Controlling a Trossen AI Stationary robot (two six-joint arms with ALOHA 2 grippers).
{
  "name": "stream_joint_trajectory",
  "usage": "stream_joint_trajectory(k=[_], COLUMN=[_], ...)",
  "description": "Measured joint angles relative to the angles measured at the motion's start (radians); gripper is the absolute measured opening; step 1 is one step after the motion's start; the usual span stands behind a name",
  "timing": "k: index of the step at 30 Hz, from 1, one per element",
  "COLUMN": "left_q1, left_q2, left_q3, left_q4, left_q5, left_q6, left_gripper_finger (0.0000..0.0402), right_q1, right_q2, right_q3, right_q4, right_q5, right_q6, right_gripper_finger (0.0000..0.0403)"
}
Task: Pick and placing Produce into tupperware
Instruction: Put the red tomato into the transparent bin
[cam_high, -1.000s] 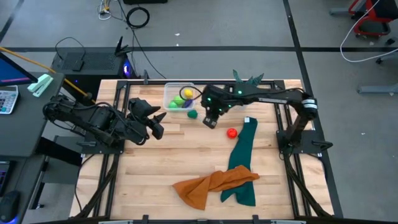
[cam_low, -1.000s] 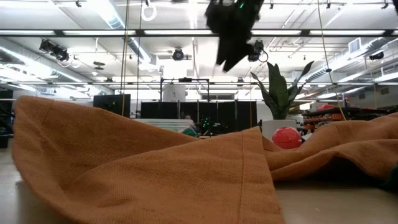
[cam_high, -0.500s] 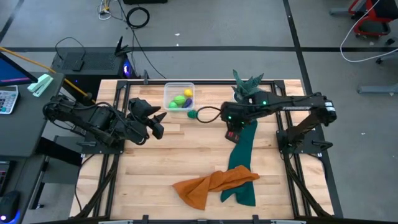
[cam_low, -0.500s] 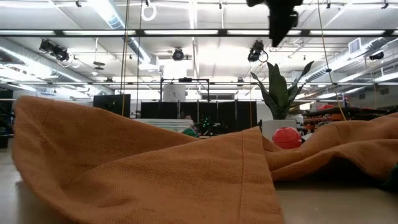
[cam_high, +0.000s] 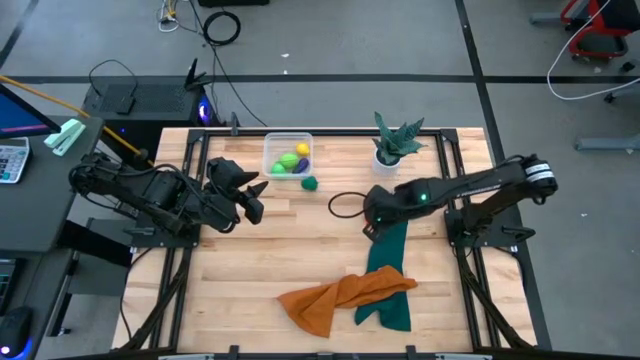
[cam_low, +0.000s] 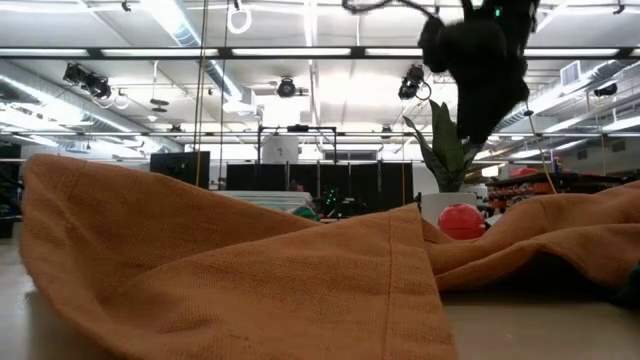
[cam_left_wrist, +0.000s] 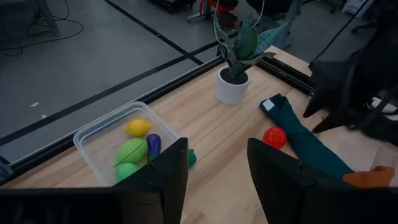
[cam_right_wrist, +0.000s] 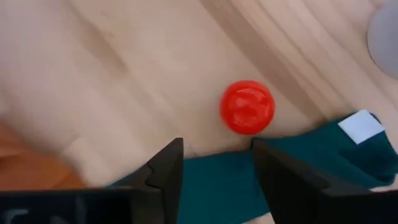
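Red produce (cam_right_wrist: 247, 106) was round, no long axis you could read. It lay on bare wood just beside the teal cloth (cam_right_wrist: 298, 162), ahead of your right gripper (cam_right_wrist: 216, 163), jaws apart, nothing held.

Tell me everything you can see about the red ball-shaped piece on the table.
The red piece is a small, glossy, round toy, plastic by its look, whole and unmarked. It rests on the bare wooden table at the edge of the dark green cloth, not far from the white plant pot. It lies outside the clear container. The right gripper hovers above it, open, not touching.
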Motion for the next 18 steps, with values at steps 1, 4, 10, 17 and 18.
stream_joint_trajectory(k=[1,4,10,17,18], left_q1=[0.000,0.000,0.000,0.000,0.000], left_q2=[0.000,0.000,0.000,0.000,0.000], left_q3=[0.000,0.000,0.000,0.000,0.000], left_q4=[0.000,0.000,0.000,-0.001,-0.001], left_q5=[0.000,0.000,0.000,0.001,0.001], left_q6=[0.000,0.000,0.000,0.000,0.000], left_gripper_finger=[0.0172,0.0172,0.0172,0.0172,0.0172], right_q1=[0.002,0.004,0.003,-0.016,-0.021], right_q2=[0.008,0.035,0.066,0.115,0.125], right_q3=[-0.019,-0.049,-0.078,-0.093,-0.093], right_q4=[0.019,0.038,0.080,0.091,0.092], right_q5=[0.016,0.036,0.083,0.094,0.093], right_q6=[0.012,0.053,0.124,0.246,0.254], right_gripper_finger=[0.0160,0.0181,0.0256,0.0337,0.0344])
